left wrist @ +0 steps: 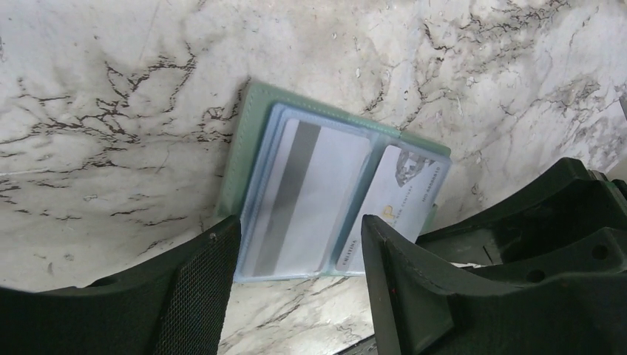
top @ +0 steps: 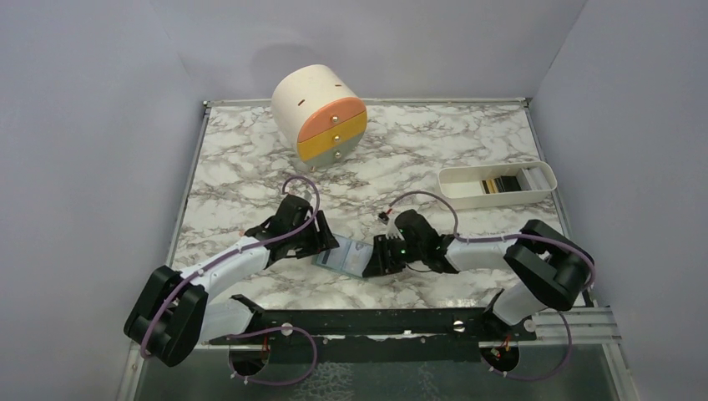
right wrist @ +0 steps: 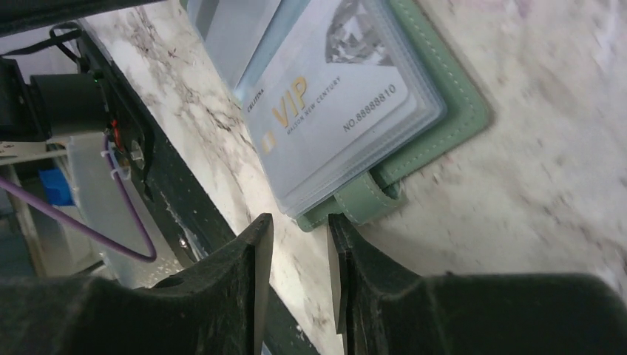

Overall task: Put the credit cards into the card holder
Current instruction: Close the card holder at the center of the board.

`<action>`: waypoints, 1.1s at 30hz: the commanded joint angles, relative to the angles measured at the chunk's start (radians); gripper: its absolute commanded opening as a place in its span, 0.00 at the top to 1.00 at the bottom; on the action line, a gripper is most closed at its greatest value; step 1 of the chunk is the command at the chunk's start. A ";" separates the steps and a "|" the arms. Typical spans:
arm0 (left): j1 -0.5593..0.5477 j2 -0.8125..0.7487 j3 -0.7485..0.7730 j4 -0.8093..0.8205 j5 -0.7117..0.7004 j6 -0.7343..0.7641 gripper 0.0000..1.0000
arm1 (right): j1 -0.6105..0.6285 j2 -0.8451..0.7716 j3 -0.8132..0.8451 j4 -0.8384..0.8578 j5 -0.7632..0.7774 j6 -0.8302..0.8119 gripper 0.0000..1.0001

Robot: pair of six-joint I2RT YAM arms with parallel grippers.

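Note:
The sage-green card holder (top: 346, 257) lies open and flat on the marble, between my two grippers. In the left wrist view its green edge (left wrist: 244, 148) frames clear sleeves that hold a pale grey card with a dark stripe (left wrist: 303, 192) and a grey VIP card (left wrist: 392, 200). The VIP card (right wrist: 333, 103) also shows in the right wrist view, above the holder's strap loop (right wrist: 366, 203). My left gripper (left wrist: 299, 229) is open, its fingers either side of the holder's near edge. My right gripper (right wrist: 299, 218) is slightly open and empty, just short of the loop. More cards (top: 501, 182), black and tan, stand in the white tray.
The long white tray (top: 451, 177) sits at the right of the table. A cream cylinder with orange, yellow and grey drawers (top: 321, 117) stands at the back. A black rail (top: 376, 319) runs along the near edge.

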 commanded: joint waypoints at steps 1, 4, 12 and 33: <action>0.036 -0.028 -0.028 0.012 0.061 0.016 0.37 | 0.021 0.080 0.101 -0.027 -0.022 -0.135 0.66; 0.071 -0.024 -0.073 0.065 0.154 0.005 0.37 | 0.021 0.058 0.148 -0.142 0.018 -0.244 0.66; 0.155 -0.079 -0.100 0.080 0.213 0.007 0.37 | 0.020 -0.122 0.217 -0.297 0.109 -0.687 0.66; 0.275 -0.007 -0.073 0.029 0.221 0.057 0.32 | 0.021 0.057 0.271 -0.271 0.019 -1.125 0.57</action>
